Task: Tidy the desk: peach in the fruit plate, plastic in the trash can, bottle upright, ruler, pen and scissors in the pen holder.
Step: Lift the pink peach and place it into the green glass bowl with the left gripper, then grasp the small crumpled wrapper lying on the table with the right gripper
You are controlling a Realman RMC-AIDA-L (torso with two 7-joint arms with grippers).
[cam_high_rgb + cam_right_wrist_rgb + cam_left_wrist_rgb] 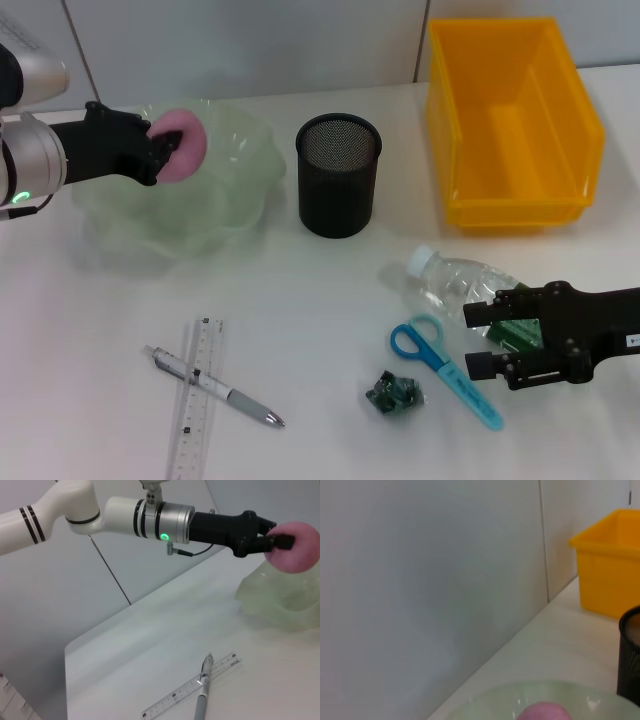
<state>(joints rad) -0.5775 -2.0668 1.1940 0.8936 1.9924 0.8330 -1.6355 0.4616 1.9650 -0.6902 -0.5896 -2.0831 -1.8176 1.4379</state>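
My left gripper point(165, 143) is shut on the pink peach point(185, 145) and holds it above the pale green fruit plate point(215, 215). The right wrist view shows that same gripper point(277, 539), the peach point(296, 547) and the plate point(280, 602). The clear bottle point(455, 283) lies on its side. My right gripper point(482, 340) is open at the bottle's green-labelled end. Blue scissors point(445, 370) and a green plastic wad point(393, 392) lie near it. A ruler point(197, 400) and a pen point(215, 387) lie crossed at the front left. The black mesh pen holder point(338, 172) stands mid-table.
A yellow bin point(515, 120) stands at the back right beside the pen holder. A grey wall runs behind the table. The left wrist view shows the peach's top point(543, 712), the plate rim point(495, 700), the bin point(610, 575) and the holder point(631, 655).
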